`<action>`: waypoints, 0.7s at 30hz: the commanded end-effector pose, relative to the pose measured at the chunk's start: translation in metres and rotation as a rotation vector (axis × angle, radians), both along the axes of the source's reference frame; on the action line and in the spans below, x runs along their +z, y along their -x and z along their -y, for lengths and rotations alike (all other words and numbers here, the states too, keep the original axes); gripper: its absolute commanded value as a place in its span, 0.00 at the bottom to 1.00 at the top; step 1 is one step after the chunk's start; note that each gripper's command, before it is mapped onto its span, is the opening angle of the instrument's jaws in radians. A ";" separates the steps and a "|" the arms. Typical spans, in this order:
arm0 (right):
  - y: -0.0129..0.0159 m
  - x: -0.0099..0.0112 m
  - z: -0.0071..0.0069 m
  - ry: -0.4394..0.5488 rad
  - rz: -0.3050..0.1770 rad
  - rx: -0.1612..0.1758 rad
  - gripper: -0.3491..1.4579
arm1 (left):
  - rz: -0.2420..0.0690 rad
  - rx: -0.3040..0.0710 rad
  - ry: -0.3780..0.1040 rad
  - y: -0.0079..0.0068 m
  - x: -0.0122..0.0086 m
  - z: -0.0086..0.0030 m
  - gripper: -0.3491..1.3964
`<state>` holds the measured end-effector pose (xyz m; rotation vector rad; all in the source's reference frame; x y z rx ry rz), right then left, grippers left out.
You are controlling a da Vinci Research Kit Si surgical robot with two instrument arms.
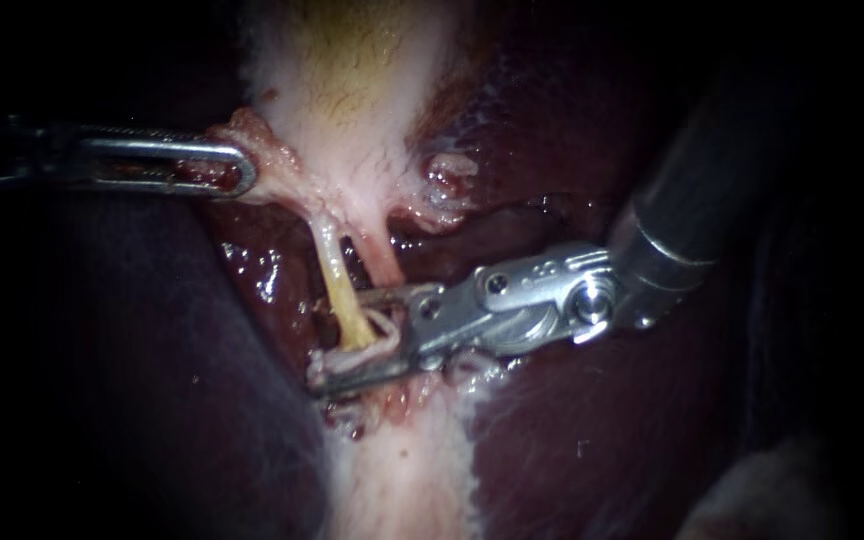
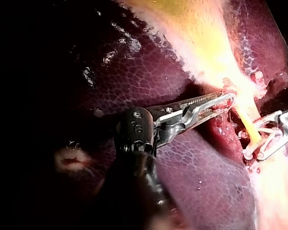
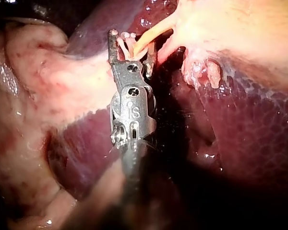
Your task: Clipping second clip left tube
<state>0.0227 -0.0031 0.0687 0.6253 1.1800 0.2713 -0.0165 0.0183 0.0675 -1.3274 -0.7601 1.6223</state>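
Two instruments work at the stalk under the gallbladder (image 1: 352,70), a pale, yellowish mass at 12 o'clock in the endoscope view, set against the dark red liver (image 1: 592,440). From 9 o'clock comes the left instrument (image 1: 240,168), its long jaws closed on a fold of pale tissue (image 1: 272,165) at the gallbladder's 8 o'clock edge. In the left wrist view the left instrument (image 2: 226,99) pinches that red-stained fold between toothed jaws. From the gallbladder's narrow end two tubes run down toward 6 o'clock, side by side. The left tube (image 1: 337,285) is thin and yellow, and a pinker right tube (image 1: 380,250) lies just beside it at its 3 o'clock. The right instrument (image 1: 337,340) enters from 2 o'clock. Its jaws stand apart, one on each side of the left tube's lower end, just below the middle of the view, so they straddle the tube without clamping it. A white clip (image 1: 384,335) shows between those jaws against the tube, but I cannot tell whether it has closed on the tube. In the right wrist view the left tube (image 3: 144,40) crosses between the parted jaws of the right instrument (image 3: 132,42). In the left wrist view the right instrument (image 2: 252,139) lies ahead of the left one, its jaws around the yellow left tube (image 2: 249,125) with the clip's white loops (image 2: 261,139) beside it.
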 end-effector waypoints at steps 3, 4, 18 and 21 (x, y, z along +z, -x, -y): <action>0.0002 0.0001 0.0000 -0.066 -0.020 0.022 0.47 | 0.000 0.000 0.000 0.0000 0.0000 0.0000 0.00; 0.0002 0.0001 0.0000 -0.087 -0.031 0.020 0.47 | 0.000 0.000 0.000 0.0000 0.0000 0.0000 0.00; -0.0011 -0.0006 0.0012 -0.171 -0.076 -0.036 0.47 | 0.000 0.000 0.000 0.0000 0.0000 0.0000 0.00; -0.0015 -0.0005 0.0013 -0.176 -0.076 -0.034 0.47 | 0.000 0.000 0.000 0.0000 0.0000 0.0000 0.00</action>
